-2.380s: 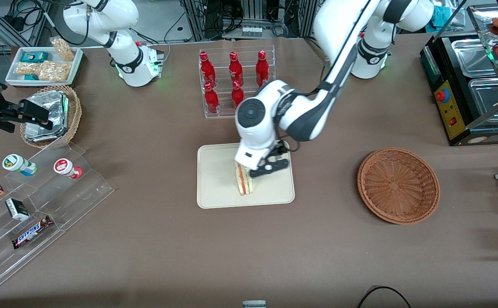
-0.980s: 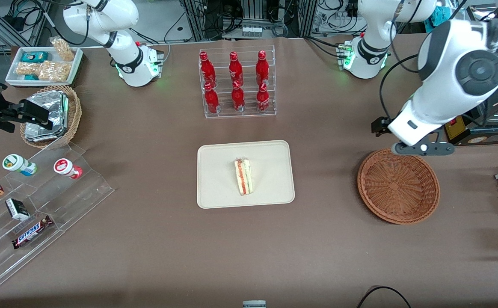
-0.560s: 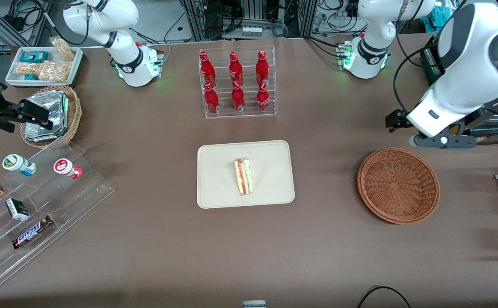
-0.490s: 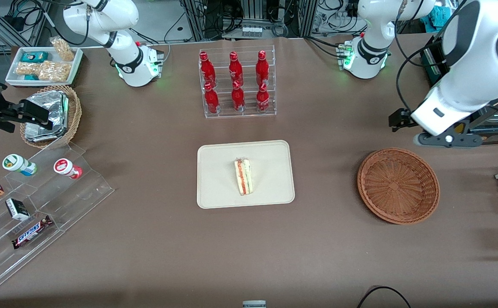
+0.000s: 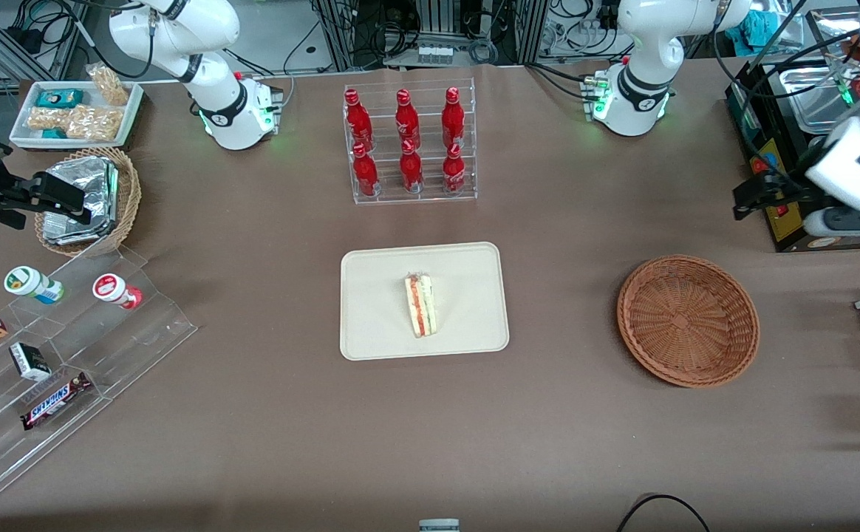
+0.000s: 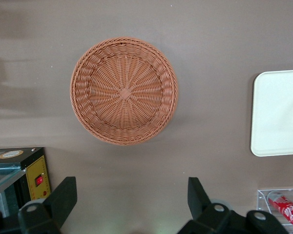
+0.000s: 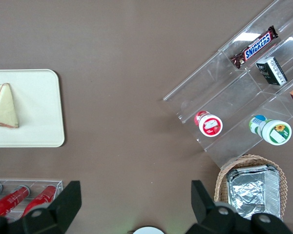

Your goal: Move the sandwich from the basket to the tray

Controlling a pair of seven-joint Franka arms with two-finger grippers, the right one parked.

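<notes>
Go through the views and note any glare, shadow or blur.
Front view: even light, soft shadow beside the basket, glare on the foil packets; the sandwich on the tray is sharp, and the gripper is cut by the frame edge. Left wrist view: basket sharp, open jaws dark and close. Right wrist view: glare on the acrylic stand.

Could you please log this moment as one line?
sandwich: on tray | basket: empty | tool: open, above table beside basket

Brown table (image 5: 267,414) with tray (image 5: 378,325), basket (image 5: 688,321), bottle rack (image 5: 409,144).
</notes>
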